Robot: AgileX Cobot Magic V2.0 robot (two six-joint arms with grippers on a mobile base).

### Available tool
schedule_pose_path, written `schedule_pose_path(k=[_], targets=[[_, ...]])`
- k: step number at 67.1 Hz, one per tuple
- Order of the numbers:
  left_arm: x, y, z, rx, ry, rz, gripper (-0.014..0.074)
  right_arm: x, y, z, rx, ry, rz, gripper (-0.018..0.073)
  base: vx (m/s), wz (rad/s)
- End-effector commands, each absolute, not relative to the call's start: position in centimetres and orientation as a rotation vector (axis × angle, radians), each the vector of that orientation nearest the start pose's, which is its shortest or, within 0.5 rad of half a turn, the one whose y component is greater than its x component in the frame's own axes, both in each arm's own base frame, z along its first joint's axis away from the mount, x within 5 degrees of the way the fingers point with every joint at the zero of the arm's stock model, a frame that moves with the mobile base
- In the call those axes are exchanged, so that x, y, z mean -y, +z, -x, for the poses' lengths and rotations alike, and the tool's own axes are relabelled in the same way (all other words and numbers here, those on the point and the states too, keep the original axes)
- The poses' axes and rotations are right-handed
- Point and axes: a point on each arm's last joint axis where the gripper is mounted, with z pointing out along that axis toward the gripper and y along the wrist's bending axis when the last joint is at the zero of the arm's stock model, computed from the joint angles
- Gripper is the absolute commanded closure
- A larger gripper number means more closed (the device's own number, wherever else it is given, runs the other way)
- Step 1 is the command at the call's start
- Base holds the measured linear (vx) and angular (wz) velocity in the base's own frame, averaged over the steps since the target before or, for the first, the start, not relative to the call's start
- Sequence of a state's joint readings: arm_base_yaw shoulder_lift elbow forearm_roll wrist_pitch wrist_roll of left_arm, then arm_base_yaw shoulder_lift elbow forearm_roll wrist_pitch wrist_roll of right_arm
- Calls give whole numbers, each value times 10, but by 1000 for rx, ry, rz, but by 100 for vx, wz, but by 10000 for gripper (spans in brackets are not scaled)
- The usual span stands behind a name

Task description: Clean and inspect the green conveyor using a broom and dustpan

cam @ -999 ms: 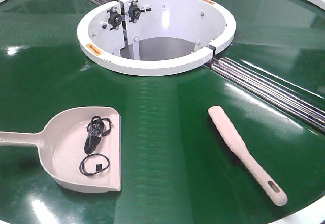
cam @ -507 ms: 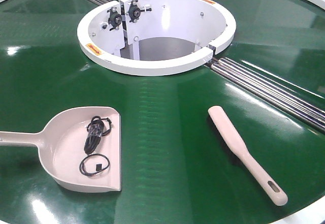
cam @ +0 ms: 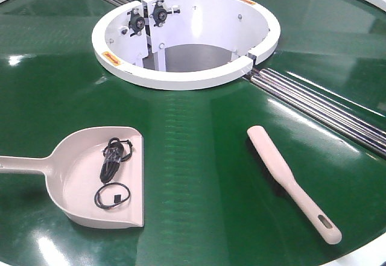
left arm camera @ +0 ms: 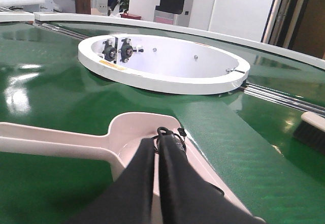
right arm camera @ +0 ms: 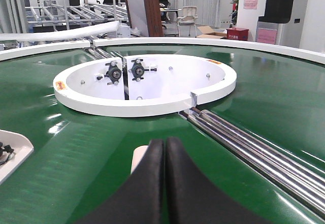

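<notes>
The green conveyor (cam: 199,157) fills the front view, with its white ring hub (cam: 186,37) and silver rails (cam: 319,106). The beige dustpan (cam: 90,178) lies at the left with black cable scraps (cam: 114,157) in it. The beige broom (cam: 292,181) lies at the right, slotted handle end nearest. Neither gripper shows in the front view. My left gripper (left arm camera: 157,141) is shut and empty short of the dustpan (left arm camera: 137,127). My right gripper (right arm camera: 165,141) is shut and empty short of the broom.
The hub opening shows two black bearing mounts (cam: 148,17) on its inner wall. A white outer rim (cam: 362,257) edges the belt at the front right. The broom's bristles (left arm camera: 310,135) show at the right edge of the left wrist view.
</notes>
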State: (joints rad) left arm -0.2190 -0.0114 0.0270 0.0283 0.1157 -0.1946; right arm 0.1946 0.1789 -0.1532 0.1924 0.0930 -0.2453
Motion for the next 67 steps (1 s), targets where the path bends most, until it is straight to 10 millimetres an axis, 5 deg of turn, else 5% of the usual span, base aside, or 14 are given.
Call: schedule_pose_path(k=[1,48,67], targets=[[13,193,-55,-1558,-316,-38,603,-13,261,-68,-1498,111,188,569,0,0],[13,193,-55,-1558,-315,-38,603,-12,256,-65,-1478,33,232,569,0,0],[13,193,-55,-1558,-315,-38,603,1,216,-59,-1479,-117,89,569,0,0]])
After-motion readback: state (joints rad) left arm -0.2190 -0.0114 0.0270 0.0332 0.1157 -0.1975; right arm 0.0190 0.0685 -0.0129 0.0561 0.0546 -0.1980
